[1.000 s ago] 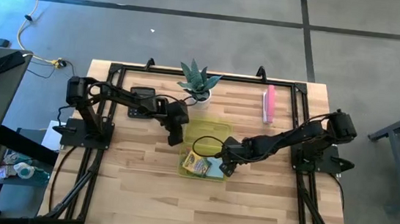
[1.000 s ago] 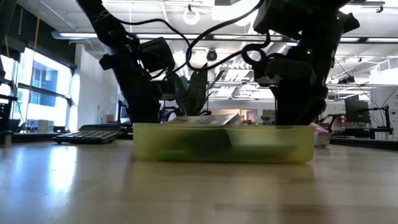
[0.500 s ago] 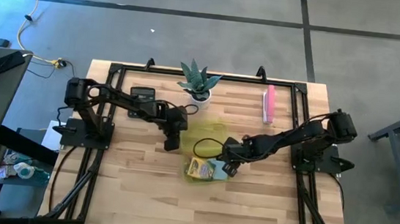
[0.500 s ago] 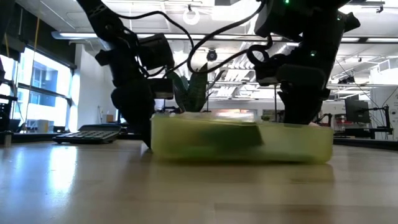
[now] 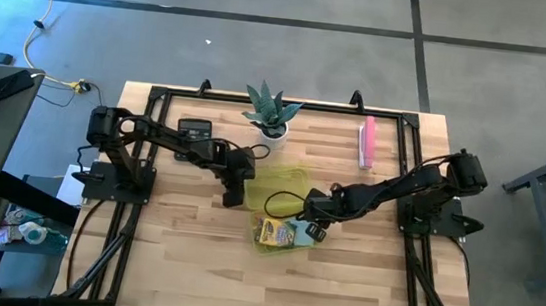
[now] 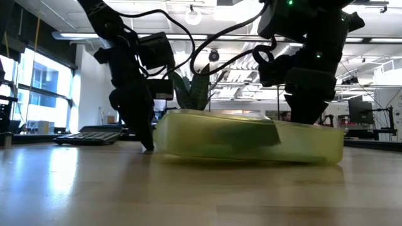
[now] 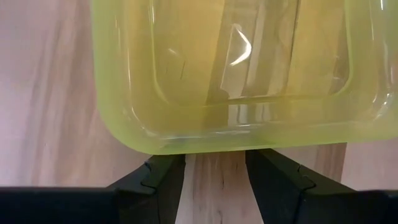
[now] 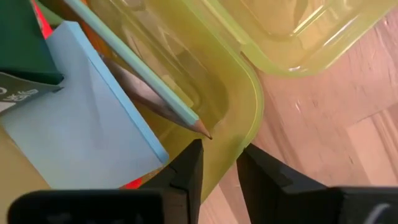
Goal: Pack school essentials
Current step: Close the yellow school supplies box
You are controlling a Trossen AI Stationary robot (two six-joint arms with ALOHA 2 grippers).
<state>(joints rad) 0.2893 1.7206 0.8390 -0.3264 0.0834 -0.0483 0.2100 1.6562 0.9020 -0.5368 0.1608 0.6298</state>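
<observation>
The high view looks straight down on the whole table (image 5: 195,236); the low view sits level at its edge, facing the room. Both wrist views hang close over the yellow-green box (image 7: 236,81) (shared by all four).

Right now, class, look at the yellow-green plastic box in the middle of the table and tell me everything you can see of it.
The yellow-green box is a shallow, see-through plastic tray with rounded corners and a raised rim. It lies on the wooden table, with one end tipped up in the low view. Inside are a light-blue notepad, a pencil and a yellow crayon box. The right hand grips its rim. A matching lid lies beside it, overlapping one edge, in front of the open left hand.
</observation>
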